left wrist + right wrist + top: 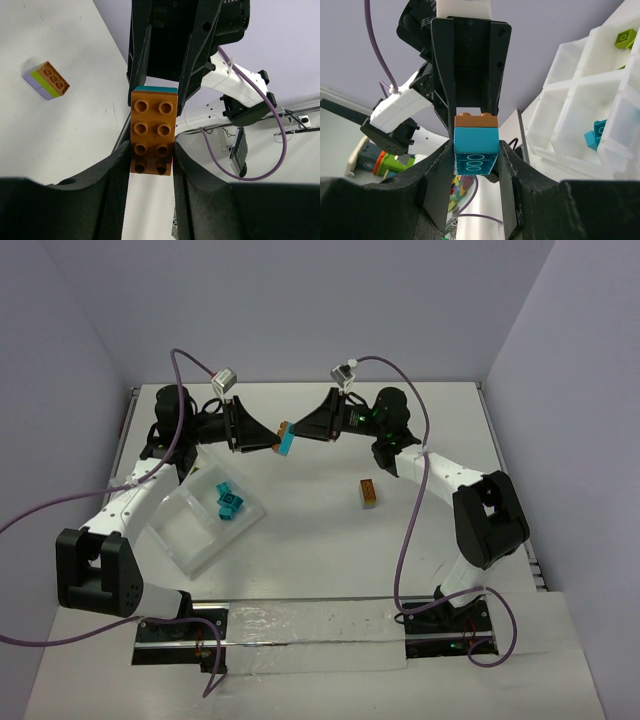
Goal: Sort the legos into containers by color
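White table point(320, 570) under clear tray point(185, 532), lavender walls point(300, 300) around.

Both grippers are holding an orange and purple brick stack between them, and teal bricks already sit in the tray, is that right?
Not purple: the right wrist view shows the stack is orange and teal. The left gripper and right gripper both hold it, and teal bricks sit in the tray.

The tray point(185, 535) is sitting on the table point(330, 560) left of centre, with a few bricks point(229, 503) lying in its far right compartment (another brick point(625, 37) in a different one). A clipped pair of bricks point(285, 440) is hanging above the far middle, between the left gripper point(151, 155) and right gripper point(476, 150); a loose stack point(368, 494) is lying right of the tray, well apart
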